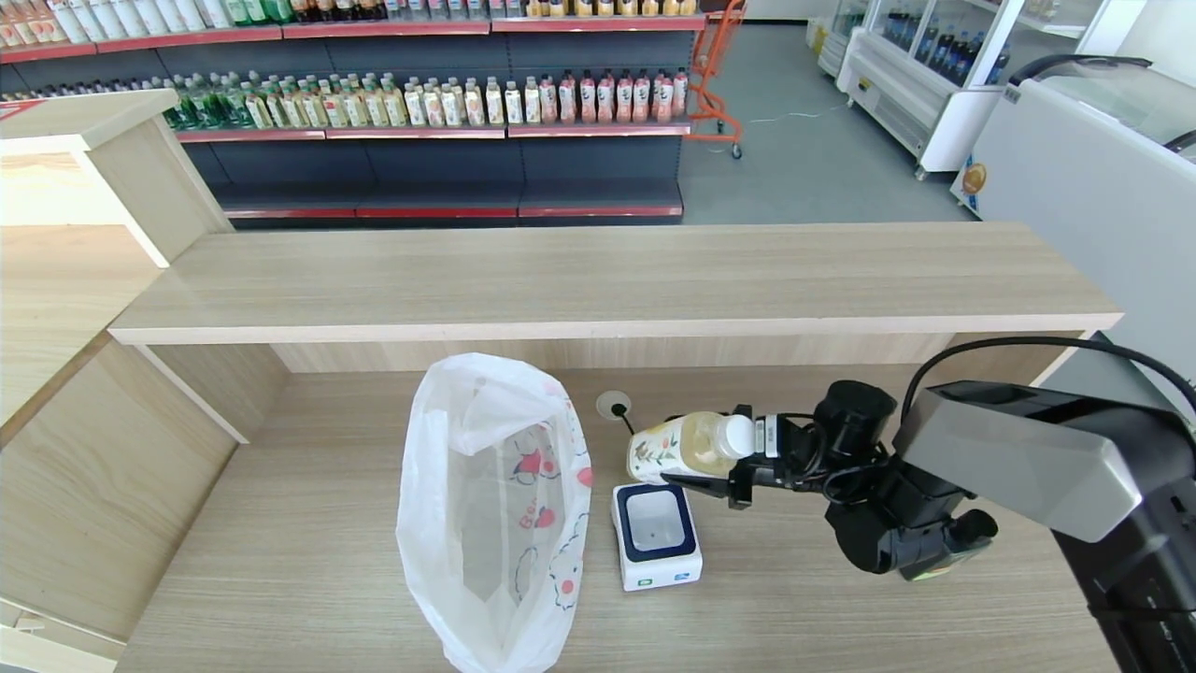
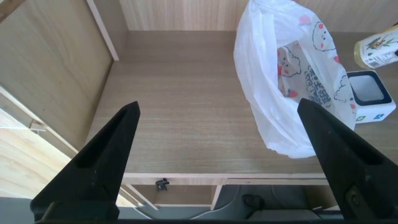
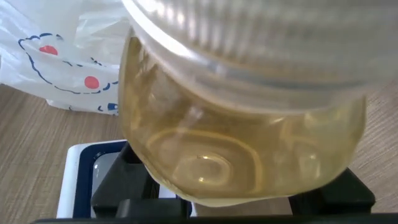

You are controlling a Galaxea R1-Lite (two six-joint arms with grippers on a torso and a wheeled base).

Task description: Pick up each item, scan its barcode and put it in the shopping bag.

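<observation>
Bottle [image 3: 242, 124] of pale yellow drink jammed right up against the right wrist cam, clamped near the cap end by the right gripper [image 1: 710, 449], fingers squeezed onto it from either side. Held on its side, cap toward the wrist, base pointing at the shopping bag [image 1: 495, 505], hanging over the far edge of the scanner [image 1: 656, 535], apparently without touching it. Scanner flat on the counter [image 1: 327, 579], dark window facing up, just beside the bag on the robot's right. Bag upright, mouth gaping open toward the top, thin white plastic with a cartoon print. Left gripper [image 2: 214, 168] over the counter's left part, fingers spread wide, nothing between them. So pretty clearly the scan step: picked up, hovering at the reader, not yet bagged. Can't make out the barcode's spot on the label from any angle, so maybe needs a roll of the wrist to turn it down at the window. After that, probably a short carry to the left, across the scanner and over the bag mouth, then a drop low inside before letting go. Worth watching that floppy rim too, looks easy to snag or push over with the bottle's base
</observation>
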